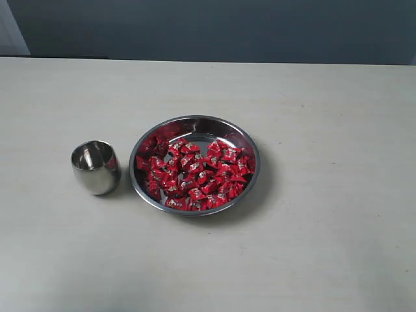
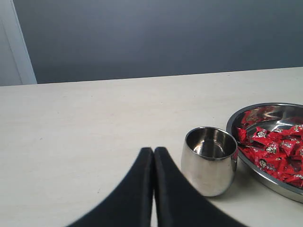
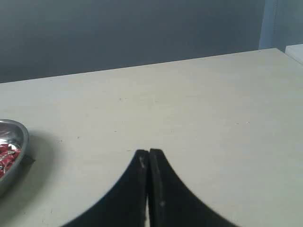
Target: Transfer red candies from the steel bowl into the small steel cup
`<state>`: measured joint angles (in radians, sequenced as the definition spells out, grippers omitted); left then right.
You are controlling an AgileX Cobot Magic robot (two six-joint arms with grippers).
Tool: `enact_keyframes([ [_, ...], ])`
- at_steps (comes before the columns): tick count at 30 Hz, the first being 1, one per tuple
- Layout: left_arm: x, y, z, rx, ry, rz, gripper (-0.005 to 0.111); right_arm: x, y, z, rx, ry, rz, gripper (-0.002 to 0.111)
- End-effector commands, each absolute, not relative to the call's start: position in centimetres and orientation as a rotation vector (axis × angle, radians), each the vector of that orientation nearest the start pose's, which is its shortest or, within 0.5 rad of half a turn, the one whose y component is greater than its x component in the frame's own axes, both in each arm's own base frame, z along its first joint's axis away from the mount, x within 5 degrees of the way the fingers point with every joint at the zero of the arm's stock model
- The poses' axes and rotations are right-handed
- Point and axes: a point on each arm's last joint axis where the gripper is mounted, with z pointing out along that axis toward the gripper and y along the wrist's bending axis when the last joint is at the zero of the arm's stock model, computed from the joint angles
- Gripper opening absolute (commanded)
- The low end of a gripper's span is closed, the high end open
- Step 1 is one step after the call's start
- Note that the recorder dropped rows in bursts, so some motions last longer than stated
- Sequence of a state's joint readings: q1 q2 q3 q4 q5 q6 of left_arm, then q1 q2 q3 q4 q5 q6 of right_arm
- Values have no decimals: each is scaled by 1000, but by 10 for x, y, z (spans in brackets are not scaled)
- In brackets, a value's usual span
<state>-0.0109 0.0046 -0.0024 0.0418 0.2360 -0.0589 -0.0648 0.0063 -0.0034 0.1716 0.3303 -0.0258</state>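
Observation:
A wide steel bowl [image 1: 248, 148] sits mid-table, filled with many red candies [image 1: 195, 174] in shiny wrappers. Just left of it stands the small steel cup [image 1: 96, 168], upright and empty. In the left wrist view the cup [image 2: 209, 161] is close beside my left gripper [image 2: 153, 150], with the bowl [image 2: 240, 119] and candies [image 2: 274, 153] behind it. That gripper is shut with nothing in it. My right gripper [image 3: 148, 152] is also shut and empty, over bare table, with the bowl's rim [image 3: 20, 142] off to one side. Neither gripper shows in the exterior view.
The table is a pale, plain surface [image 1: 325, 247]. A dark grey wall [image 1: 214, 29] runs along its far edge. A light panel [image 1: 10, 29] stands at the back left corner.

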Motion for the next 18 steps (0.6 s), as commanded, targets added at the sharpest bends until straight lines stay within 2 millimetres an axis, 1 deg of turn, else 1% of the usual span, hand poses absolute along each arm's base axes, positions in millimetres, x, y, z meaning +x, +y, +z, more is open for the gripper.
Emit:
enact_keyframes([
  [1, 55, 0, 192, -14, 1721, -15, 0, 54, 1, 184, 149, 1799, 100, 0],
  [15, 55, 0, 192, -14, 1721, -15, 0, 54, 1, 184, 142, 1800, 89, 0],
  [18, 55, 0, 192, -14, 1721, -15, 0, 55, 0, 187, 130, 1764, 64, 0],
])
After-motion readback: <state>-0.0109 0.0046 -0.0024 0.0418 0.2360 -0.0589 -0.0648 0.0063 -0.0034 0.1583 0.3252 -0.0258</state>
